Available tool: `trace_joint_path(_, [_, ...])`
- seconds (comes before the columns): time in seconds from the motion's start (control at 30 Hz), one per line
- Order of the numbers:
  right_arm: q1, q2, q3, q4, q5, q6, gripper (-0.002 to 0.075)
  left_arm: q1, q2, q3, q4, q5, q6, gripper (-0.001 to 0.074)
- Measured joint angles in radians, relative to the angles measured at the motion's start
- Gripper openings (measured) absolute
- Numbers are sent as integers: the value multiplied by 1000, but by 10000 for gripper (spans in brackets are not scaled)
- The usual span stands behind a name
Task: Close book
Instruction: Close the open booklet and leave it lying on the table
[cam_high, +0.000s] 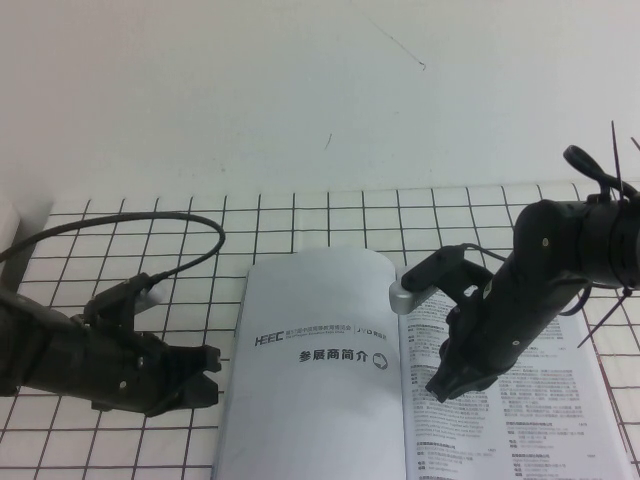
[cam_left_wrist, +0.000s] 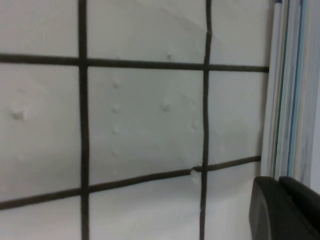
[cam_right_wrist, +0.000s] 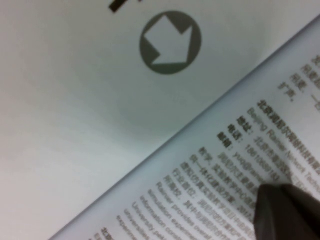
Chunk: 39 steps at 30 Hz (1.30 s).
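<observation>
An open book lies on the gridded table: a pale left page (cam_high: 310, 400) with a printed title, and a right page (cam_high: 530, 420) of dense text. My left gripper (cam_high: 210, 375) sits low on the table just left of the book's left edge, its fingers together. The left wrist view has that gripper (cam_left_wrist: 282, 210) beside the stacked page edges (cam_left_wrist: 290, 90). My right gripper (cam_high: 440, 388) points down onto the right page close to the spine, shut. In the right wrist view its tip (cam_right_wrist: 290, 212) rests on the text, near the left page's arrow symbol (cam_right_wrist: 170, 42).
The white mat with black grid lines (cam_high: 300, 215) covers the table up to a plain white wall. A black cable (cam_high: 150, 225) loops from the left arm over the mat. The book runs off the near edge of the high view.
</observation>
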Motion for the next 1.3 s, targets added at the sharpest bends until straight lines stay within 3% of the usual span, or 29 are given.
trace_joint_path(0.57, [0, 4, 0, 6, 0, 8, -3, -8, 51, -6, -27, 20, 21, -4])
trace_joint_path(1.3, [0, 21, -6, 12, 3, 15, -3, -8, 76, -8, -418, 229, 305, -4])
